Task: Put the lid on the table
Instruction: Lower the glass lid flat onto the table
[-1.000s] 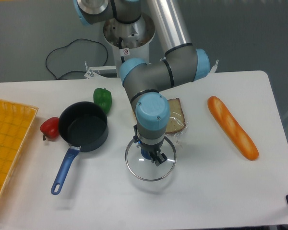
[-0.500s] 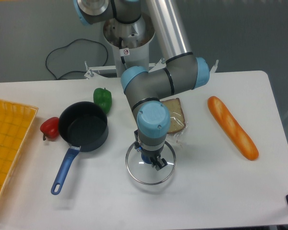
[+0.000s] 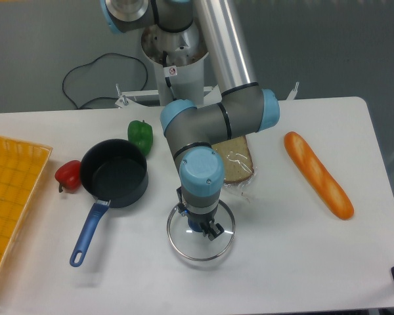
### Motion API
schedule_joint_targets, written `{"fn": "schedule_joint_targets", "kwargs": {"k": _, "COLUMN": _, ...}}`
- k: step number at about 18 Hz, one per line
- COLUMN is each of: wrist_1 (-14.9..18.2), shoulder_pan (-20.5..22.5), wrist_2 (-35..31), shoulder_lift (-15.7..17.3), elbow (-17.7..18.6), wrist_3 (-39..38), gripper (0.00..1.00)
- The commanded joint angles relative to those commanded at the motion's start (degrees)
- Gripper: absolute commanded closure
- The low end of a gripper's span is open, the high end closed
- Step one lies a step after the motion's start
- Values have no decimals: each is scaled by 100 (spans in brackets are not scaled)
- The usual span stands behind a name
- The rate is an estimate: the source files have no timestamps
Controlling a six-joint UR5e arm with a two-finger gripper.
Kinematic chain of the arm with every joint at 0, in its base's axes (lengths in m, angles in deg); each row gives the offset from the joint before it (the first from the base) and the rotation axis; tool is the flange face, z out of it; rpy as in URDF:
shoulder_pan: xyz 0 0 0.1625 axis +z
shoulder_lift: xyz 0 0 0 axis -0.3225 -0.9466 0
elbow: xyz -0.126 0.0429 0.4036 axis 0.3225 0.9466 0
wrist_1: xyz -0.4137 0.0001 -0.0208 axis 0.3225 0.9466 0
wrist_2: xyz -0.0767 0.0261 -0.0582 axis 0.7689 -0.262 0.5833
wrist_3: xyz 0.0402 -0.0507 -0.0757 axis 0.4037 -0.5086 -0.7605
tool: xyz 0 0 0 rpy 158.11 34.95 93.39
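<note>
The lid (image 3: 201, 246), a clear glass disc with a silver rim, sits low over the white table (image 3: 282, 262) in front of the arm. My gripper (image 3: 202, 226) points straight down onto its centre and is shut on the small blue knob, which shows only partly under the fingers. The wrist hides the back part of the lid. Whether the rim touches the table I cannot tell.
A dark saucepan (image 3: 115, 172) with a blue handle stands to the left, a red pepper (image 3: 67, 174) and a green pepper (image 3: 140, 135) beside it. A bagged sandwich (image 3: 235, 164) lies behind the lid, a baguette (image 3: 317, 174) at right, an orange-yellow tray (image 3: 10, 197) at the left edge.
The gripper and lid have shifted slightly left and toward the front of the table, and appear a little lower. Everything else is unmoved.
</note>
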Motion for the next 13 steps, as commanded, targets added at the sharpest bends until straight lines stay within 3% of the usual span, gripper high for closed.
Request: {"fn": "schedule_joint_targets", "kwargs": {"k": 13, "wrist_1": -141, "shoulder_pan": -149, "wrist_2": -35, "shoulder_lift": -149, "elbow": 9, "wrist_3": -220, "gripper": 42}}
